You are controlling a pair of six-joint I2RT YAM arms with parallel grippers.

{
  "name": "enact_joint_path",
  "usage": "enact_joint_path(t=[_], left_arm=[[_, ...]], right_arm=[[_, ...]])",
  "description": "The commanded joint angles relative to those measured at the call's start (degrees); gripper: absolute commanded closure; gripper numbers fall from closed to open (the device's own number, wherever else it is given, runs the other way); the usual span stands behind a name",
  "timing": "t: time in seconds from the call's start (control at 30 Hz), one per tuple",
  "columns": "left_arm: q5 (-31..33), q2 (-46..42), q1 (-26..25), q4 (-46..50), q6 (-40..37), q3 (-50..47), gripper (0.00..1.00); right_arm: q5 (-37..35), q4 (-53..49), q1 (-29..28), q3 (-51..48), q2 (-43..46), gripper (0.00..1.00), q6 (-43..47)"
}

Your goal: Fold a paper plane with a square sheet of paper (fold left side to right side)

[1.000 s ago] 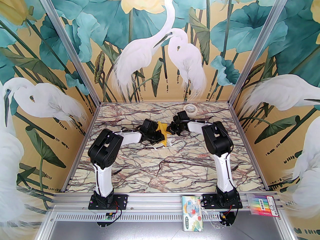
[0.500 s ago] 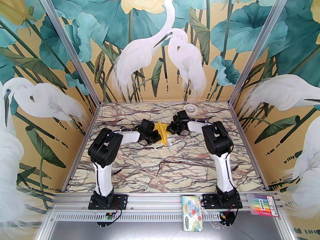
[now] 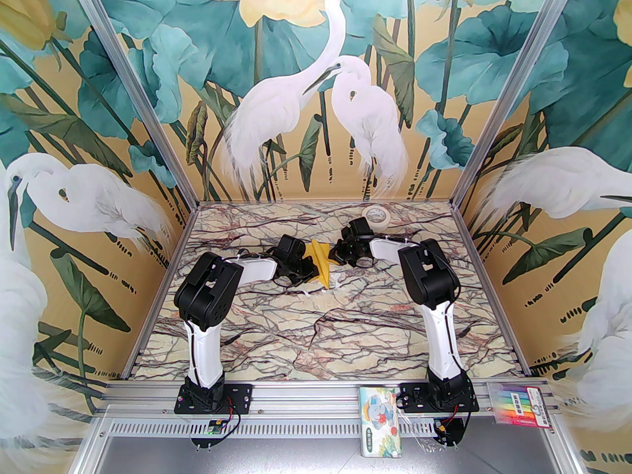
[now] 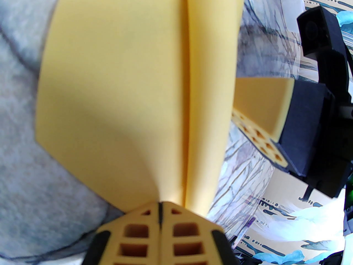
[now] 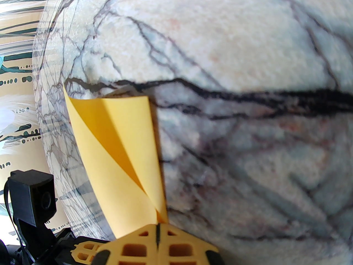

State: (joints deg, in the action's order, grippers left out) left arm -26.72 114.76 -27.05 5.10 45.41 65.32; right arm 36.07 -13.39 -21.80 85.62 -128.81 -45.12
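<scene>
The square sheet of paper (image 3: 320,262) is bright yellow and doubled over into a narrow strip, resting on the marble table between both arms. My left gripper (image 3: 311,270) is shut on its left edge. In the left wrist view the two layers of the sheet (image 4: 124,92) rise from my shut left gripper (image 4: 160,211), and the right gripper's fingers (image 4: 262,114) show beyond them. My right gripper (image 3: 335,258) is shut on the right edge. In the right wrist view the sheet (image 5: 115,148) curls up out of my shut right gripper (image 5: 158,228).
A cream tape roll (image 3: 376,215) lies at the back of the table (image 3: 316,334), behind the right arm. Small white marks (image 3: 335,281) sit just under the paper. A tissue pack (image 3: 381,421) and a pack of markers (image 3: 521,404) rest on the near rail.
A second ago the paper lay between the grippers. The left gripper drew back to the left, and more of the paper's left part now shows. The last half second shows no movement.
</scene>
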Motion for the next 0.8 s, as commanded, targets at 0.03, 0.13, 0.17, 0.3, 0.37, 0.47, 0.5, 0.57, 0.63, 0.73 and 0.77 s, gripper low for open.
enact_joint_path(t=[0.03,0.13,0.17,0.3,0.37,0.47,0.5,0.57,0.63,0.73,0.77], left_arm=[[-0.5,-3.4,-0.3,-0.3,-1.0,-0.3,0.99],[-3.8,-3.8,-1.1,-1.8,-1.8,0.0,0.99],[-4.7,-3.6,-1.6,-1.8,-2.1,0.2,1.00],[-6.0,-2.9,-3.2,-2.1,-2.1,0.0,1.00],[-6.4,-2.5,-3.5,-2.3,-2.0,-0.3,1.00],[-6.9,-1.9,-3.6,-2.4,-2.0,-0.4,1.00],[-7.1,-1.7,-3.6,-2.5,-2.0,-0.4,1.00],[-7.2,-1.4,-3.8,-2.6,-2.0,-0.4,1.00],[-7.3,-1.4,-3.9,-2.9,-1.9,-0.7,1.00],[-6.7,-2.2,-3.9,-3.0,-2.1,-1.5,1.00],[-6.6,-2.4,-3.8,-3.0,-2.1,-1.7,1.00]], right_arm=[[-1.2,-1.9,-0.3,1.0,-2.1,1.00,1.4],[-1.2,-2.1,-0.5,1.1,-2.2,1.00,1.5],[-1.2,-2.3,-0.6,1.4,-2.2,1.00,1.5],[-1.4,-2.6,-0.7,1.6,-2.3,1.00,1.6],[-1.3,-2.6,-0.7,1.6,-2.3,1.00,1.6],[-1.3,-2.6,-0.7,1.5,-2.2,1.00,1.7],[-1.3,-2.6,-0.7,1.4,-2.1,1.00,1.6],[-1.3,-2.5,-0.7,1.3,-2.1,1.00,1.6],[-1.3,-2.3,-0.7,1.0,-2.0,1.00,1.5],[-1.3,-2.3,-0.7,1.0,-2.1,1.00,1.5],[-1.3,-2.2,-0.7,1.0,-2.1,1.00,1.4]])
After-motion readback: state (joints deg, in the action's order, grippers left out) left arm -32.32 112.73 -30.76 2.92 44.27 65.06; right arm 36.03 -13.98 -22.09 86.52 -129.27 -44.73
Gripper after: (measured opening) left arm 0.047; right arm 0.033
